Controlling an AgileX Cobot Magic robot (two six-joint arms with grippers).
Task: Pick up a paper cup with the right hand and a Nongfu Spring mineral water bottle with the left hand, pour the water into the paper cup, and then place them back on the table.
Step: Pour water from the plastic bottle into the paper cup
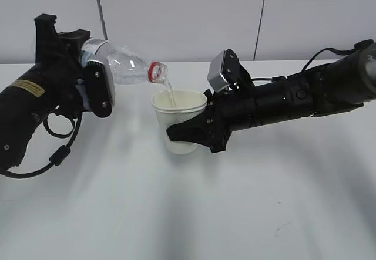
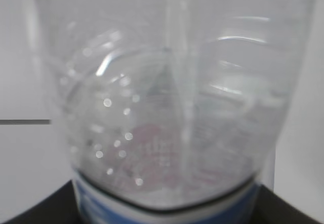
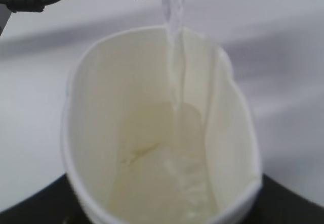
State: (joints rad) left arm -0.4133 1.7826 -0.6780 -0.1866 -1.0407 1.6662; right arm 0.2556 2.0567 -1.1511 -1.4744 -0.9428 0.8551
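My left gripper (image 1: 97,93), on the arm with the yellow sticker, is shut on the Nongfu Spring mineral water bottle (image 1: 120,64). The bottle lies tipped almost flat, its red neck ring (image 1: 155,72) over the paper cup (image 1: 179,122). A thin stream of water (image 1: 170,93) runs from the mouth into the cup. My right gripper (image 1: 194,132) is shut on the cup and holds it upright above the table (image 1: 188,213). In the right wrist view the stream (image 3: 174,57) falls into the squeezed cup (image 3: 101,107), which holds some water. The bottle (image 2: 172,97) fills the left wrist view.
A grey-white panelled wall (image 1: 188,13) stands behind the table's far edge. A black cable (image 1: 56,154) loops below the left arm. The white tabletop stretches in front of and beside both arms.
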